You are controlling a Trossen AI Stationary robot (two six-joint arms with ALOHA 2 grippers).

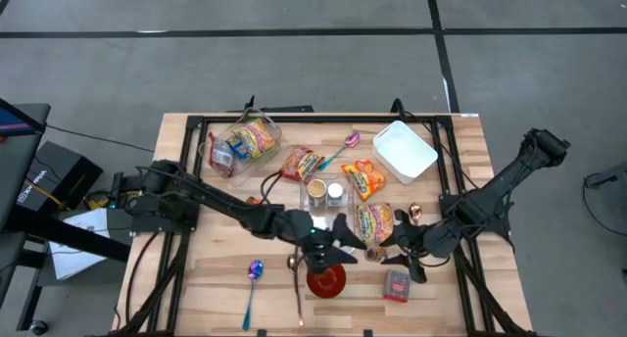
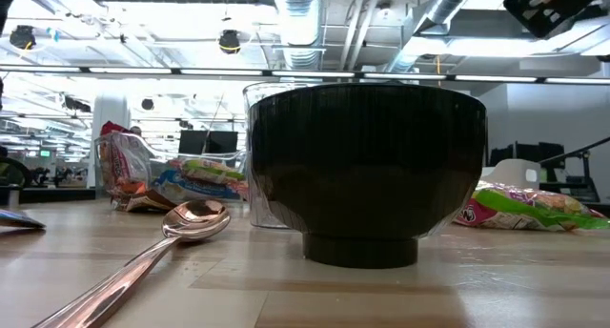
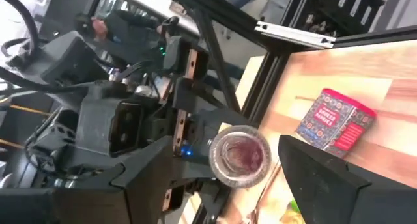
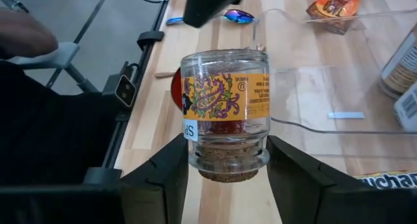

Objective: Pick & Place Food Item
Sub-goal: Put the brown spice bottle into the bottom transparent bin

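Note:
A small glass jar (image 4: 225, 107) with a yellow patterned label, red threads inside and a cork stopper hangs above the table's middle (image 1: 375, 251). My right gripper (image 1: 397, 244) comes from the table's right and is shut on it. My left gripper (image 1: 345, 241) reaches in from the left and is open. In the left wrist view the jar's round glass bottom (image 3: 240, 155) faces it. Its fingers (image 3: 326, 178) stand wide to either side of the jar without touching it. My right gripper pinches the jar at its corked neck end (image 4: 225, 160) between its two fingers (image 4: 171, 175). The fingers come from the table's right, slanting down. The jar sticks out beyond the fingertips along their line, bottom toward the left gripper, lifted clear of the table.
A red bowl (image 1: 326, 280), a copper spoon (image 1: 297, 278) and a red box (image 1: 397, 286) lie near the front edge under the grippers. A noodle packet (image 1: 375, 219), two tins (image 1: 325, 190), snack packets (image 1: 364, 178), a white container (image 1: 404, 149) and a clear tub (image 1: 243, 143) sit farther back.

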